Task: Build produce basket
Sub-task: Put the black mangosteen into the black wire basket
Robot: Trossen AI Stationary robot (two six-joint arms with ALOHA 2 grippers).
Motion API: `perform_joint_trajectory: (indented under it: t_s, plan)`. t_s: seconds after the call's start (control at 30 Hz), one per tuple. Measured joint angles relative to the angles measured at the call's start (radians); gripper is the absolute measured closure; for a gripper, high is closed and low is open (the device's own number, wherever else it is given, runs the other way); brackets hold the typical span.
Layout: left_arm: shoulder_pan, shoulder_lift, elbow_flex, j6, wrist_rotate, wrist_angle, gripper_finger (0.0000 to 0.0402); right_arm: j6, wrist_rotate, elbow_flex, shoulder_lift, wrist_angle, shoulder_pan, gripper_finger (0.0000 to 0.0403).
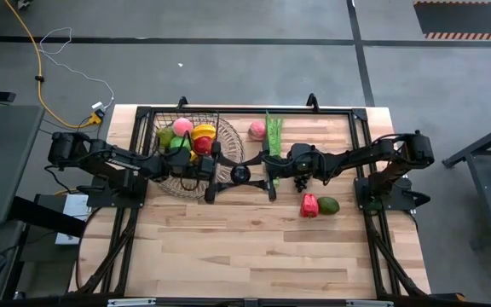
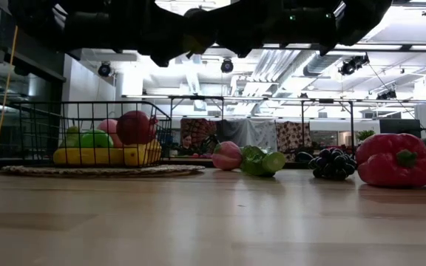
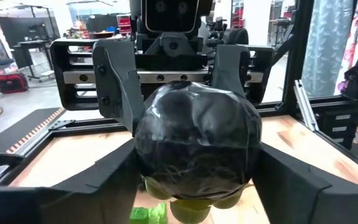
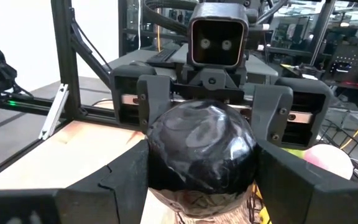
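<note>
A dark, shiny round fruit (image 1: pixel 240 174) with a yellow-green underside hangs above the table's middle, between my two grippers. My left gripper (image 1: pixel 230 175) reaches it from the table's left and my right gripper (image 1: pixel 254 171) from the right. Each is shut on it. The black wire basket (image 1: pixel 186 141) stands on a round wicker tray (image 1: pixel 231 147) at the far left and holds a banana, a green apple, a peach and other fruit. A peach (image 1: pixel 257 130), a green stalk (image 1: pixel 273 135), grapes (image 1: pixel 301 182), a red pepper (image 1: pixel 309 205) and an avocado (image 1: pixel 328 205) lie on the table. My left gripper pinches the dark fruit by its two sides (image 3: pixel 143 155) between its two fingers (image 3: pixel 98 180). The fingers lie level and come from the table's left. The fruit is lifted clear of the table. My right gripper pinches the same fruit by its two sides (image 4: pixel 157 158) between its two fingers (image 4: pixel 297 180). The fingers lie level and come from the table's right, facing the left gripper. The fruit hangs clear between both.
A black frame (image 1: pixel 331 111) runs along the table's far edge and down both sides. The near half of the wooden table (image 1: pixel 254 256) is bare wood. In the low view the basket (image 2: pixel 87 133) stands left and the pepper (image 2: pixel 394 159) right.
</note>
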Motion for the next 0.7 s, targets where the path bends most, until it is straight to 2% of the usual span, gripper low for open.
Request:
perform_joint_trajectory:
  t_s: [0.2, 0.7]
  plan:
    - [0.000, -0.003, 0.000, 0.003, -0.013, -0.006, 0.0180, -0.001, 0.001, 0.000, 0.000, -0.006, 0.000, 0.0166]
    - [0.000, -0.004, 0.000, 0.020, -0.025, -0.008, 0.0182, -0.004, 0.005, 0.000, 0.000, -0.007, 0.000, 0.0166]
